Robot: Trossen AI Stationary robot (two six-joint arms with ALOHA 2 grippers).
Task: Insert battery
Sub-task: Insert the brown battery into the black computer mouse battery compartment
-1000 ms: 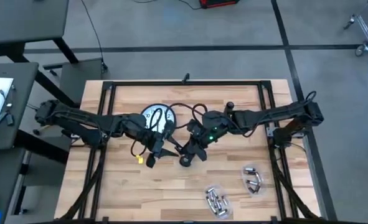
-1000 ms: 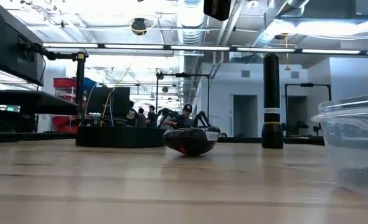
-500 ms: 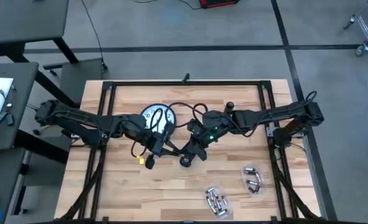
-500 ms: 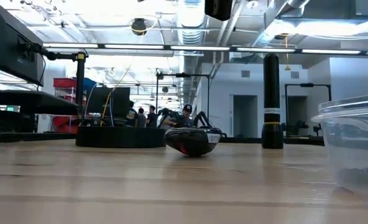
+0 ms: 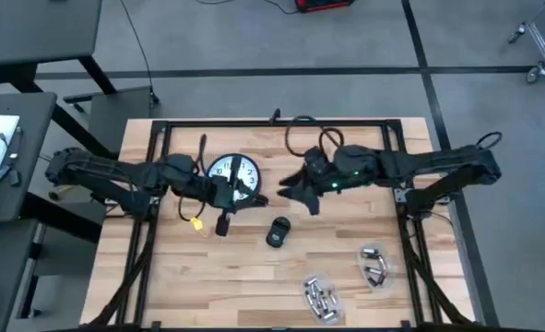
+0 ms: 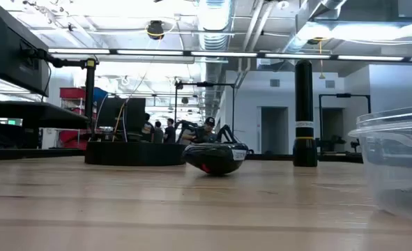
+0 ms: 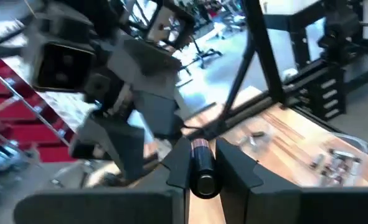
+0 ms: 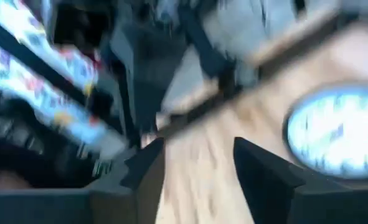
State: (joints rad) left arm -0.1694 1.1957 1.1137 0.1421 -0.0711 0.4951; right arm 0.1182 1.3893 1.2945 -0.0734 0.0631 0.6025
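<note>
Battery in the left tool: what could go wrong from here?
The battery is pinched only at its sides between the left tool's fingers, so it may tilt or slip. The computer mouse lies unheld on the table, with the right tool open and away, so pushing the battery in might slide the mouse.

light: bright ceiling strips, glare | shadows: soft | blur: both wrist views
</note>
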